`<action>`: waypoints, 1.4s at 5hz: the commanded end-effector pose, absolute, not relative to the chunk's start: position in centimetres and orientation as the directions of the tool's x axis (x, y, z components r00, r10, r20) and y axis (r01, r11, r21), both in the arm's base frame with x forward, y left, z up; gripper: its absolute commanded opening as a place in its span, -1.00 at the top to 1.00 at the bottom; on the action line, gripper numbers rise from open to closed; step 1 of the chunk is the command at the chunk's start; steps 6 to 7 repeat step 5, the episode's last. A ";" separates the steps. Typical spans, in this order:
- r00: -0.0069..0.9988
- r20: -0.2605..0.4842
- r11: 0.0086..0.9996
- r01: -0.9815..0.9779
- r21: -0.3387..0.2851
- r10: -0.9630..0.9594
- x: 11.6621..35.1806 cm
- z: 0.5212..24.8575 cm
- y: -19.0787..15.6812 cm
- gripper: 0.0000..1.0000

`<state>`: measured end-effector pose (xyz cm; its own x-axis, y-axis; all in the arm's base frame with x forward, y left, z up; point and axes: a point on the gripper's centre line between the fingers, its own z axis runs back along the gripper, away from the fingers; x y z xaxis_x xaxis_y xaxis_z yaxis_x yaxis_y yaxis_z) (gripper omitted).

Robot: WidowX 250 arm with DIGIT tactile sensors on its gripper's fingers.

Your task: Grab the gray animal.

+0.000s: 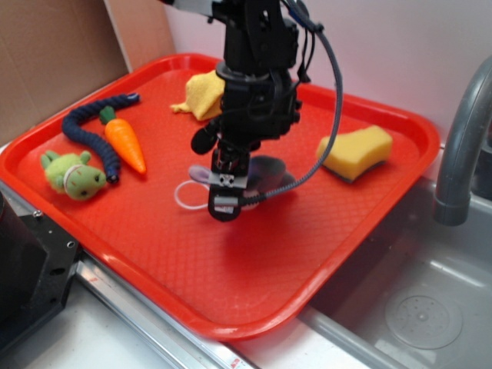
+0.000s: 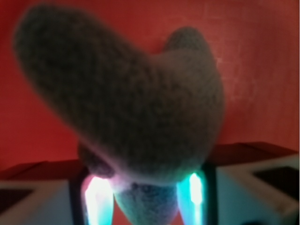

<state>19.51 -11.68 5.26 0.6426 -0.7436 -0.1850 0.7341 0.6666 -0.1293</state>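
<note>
The gray animal (image 2: 140, 112) sits between the gripper (image 2: 145, 197) fingers (image 2: 96, 197), closed snugly on it; grasp seemingly made, lifting off the red tray (image 1: 254, 284) remains.

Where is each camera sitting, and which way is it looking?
Exterior: sits off the robot, above the near corner of the red tray, looking down across it towards the wall; it shows the black arm and end effector over the gray animal.
Wrist: sits on the arm just behind the end effector, looking down at the tray; the two fingers show at the bottom, either side of the gray animal.
Shared: both see the gray animal, the end effector and the red tray.
</note>
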 end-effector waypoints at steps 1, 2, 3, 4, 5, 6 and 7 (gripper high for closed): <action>0.802 -0.085 0.806 0.591 -0.030 -0.591 17.7 11.3 -10.3 1.00; 0.925 -0.049 0.925 0.374 -0.070 -0.378 20.1 16.3 -7.7 1.00; 0.990 -0.015 0.988 0.139 -0.066 -0.140 19.1 19.4 -6.0 1.00; 0.994 0.041 0.995 0.103 0.006 -0.103 18.4 20.8 -6.1 1.00; 0.996 0.064 0.998 0.057 0.010 -0.057 17.1 21.0 -6.5 1.00; 0.996 0.064 0.998 0.057 0.010 -0.057 17.1 21.0 -6.5 1.00; 0.996 0.064 0.998 0.057 0.010 -0.057 17.1 21.0 -6.5 1.00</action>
